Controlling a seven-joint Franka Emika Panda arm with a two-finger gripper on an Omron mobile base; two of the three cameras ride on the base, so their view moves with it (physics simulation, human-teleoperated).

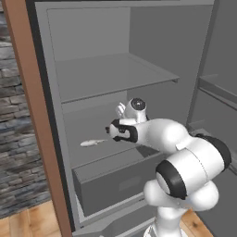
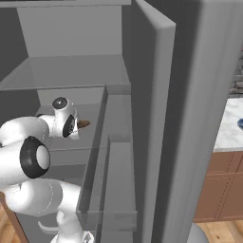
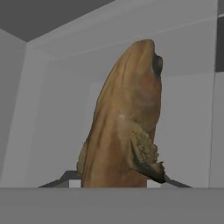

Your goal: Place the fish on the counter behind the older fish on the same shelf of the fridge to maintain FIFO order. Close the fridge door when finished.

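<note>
My gripper [image 3: 120, 181] is shut on the dark brown fish [image 3: 124, 127], which stands up between the fingers and points at the fridge's grey back wall. From the right base view the fish's brown tip [image 2: 84, 124] pokes out past the hand [image 2: 71, 126]. The hand [image 1: 121, 131] reaches inside the open fridge [image 1: 152, 37], a little above the lower shelf [image 1: 92, 157]. The older fish [image 1: 92, 142], pale and silvery, lies on that shelf to the left of the hand, nearer the front. The fridge door [image 2: 190, 118] stands wide open. A strip of the counter [image 2: 232, 128] is at far right.
A higher grey shelf [image 1: 111, 76] spans the fridge above the hand. A grey drawer box [image 1: 115, 183] sits under the lower shelf. A brown wood panel [image 1: 32, 115] and a stone wall [image 1: 14, 139] stand on the left. Door bins [image 1: 217, 90] project on the right.
</note>
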